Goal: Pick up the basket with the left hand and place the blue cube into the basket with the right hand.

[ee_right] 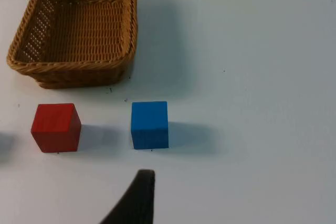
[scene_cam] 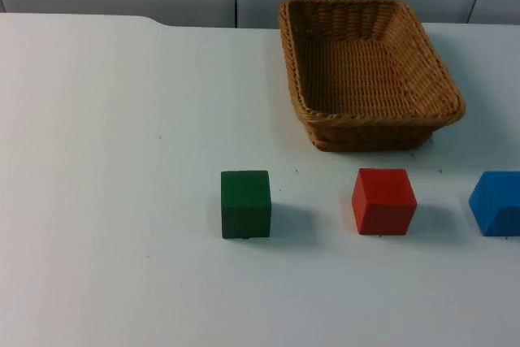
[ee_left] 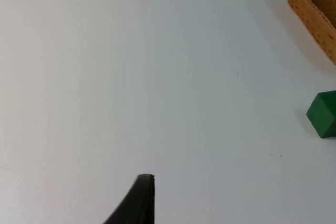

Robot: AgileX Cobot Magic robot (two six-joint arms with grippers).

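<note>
Three cubes sit in a row on the white desk (scene_cam: 97, 119): green cube (scene_cam: 245, 204), red cube (scene_cam: 383, 201), blue cube (scene_cam: 497, 203) at the far right. Just behind them rests the wicker basket (scene_cam: 370, 71), empty, untouched. Neither pickup has begun. Left claw (ee_left: 137, 203) hangs over bare desk, well away from the basket; right claw (ee_right: 137, 199) hovers near the blue cube. How far either is open can't be told. Next, the left must reach the basket's rim.

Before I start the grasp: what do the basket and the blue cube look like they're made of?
Basket: woven wicker or rattan, tan, with visible plaited strands and a rolled rim; it could be a synthetic imitation. Blue cube: solid matte block with crisp edges and no shine, likely painted wood, possibly foam or plastic.
</note>
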